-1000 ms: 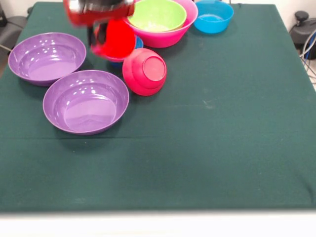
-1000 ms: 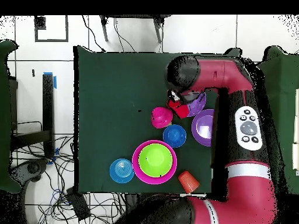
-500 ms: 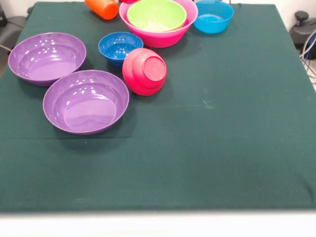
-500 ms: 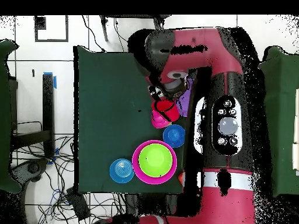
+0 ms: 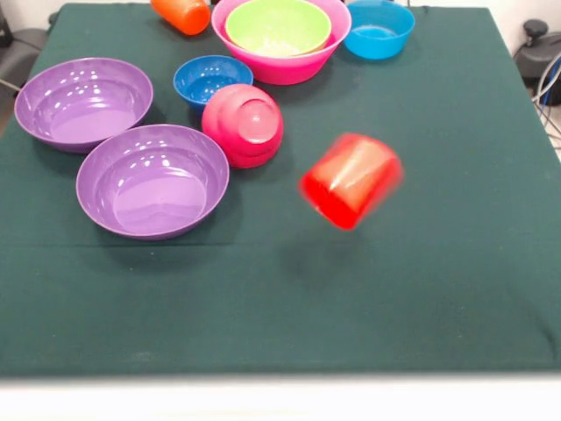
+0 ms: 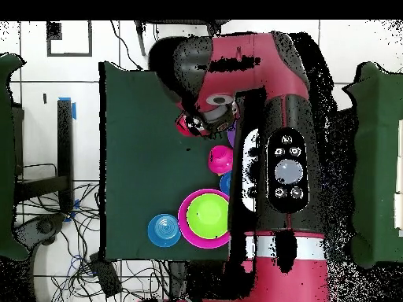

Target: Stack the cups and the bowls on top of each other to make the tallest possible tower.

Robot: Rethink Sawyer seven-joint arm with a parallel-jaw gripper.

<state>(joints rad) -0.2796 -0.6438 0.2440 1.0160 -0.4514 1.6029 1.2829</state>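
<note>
Well, red cup (image 5: 351, 180) (blurred) beside crimson bowl (image 5: 243, 124); the fingers' state is unclear.

Front view: two wide bowls (image 5: 152, 180) (image 5: 83, 102) stood at the left of the tabletop (image 5: 421, 289). One small bowl (image 5: 243, 124) lay just right of them, another (image 5: 212, 81) behind it. Nested bowls (image 5: 280, 37) stood at the rear; a cup (image 5: 351, 180) lay right of centre.

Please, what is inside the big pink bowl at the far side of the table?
In the front view, the lime green bowl sits nested inside the big pink bowl. It fills most of the pink bowl, so anything beneath it cannot be seen. The green bowl itself looks empty.
</note>
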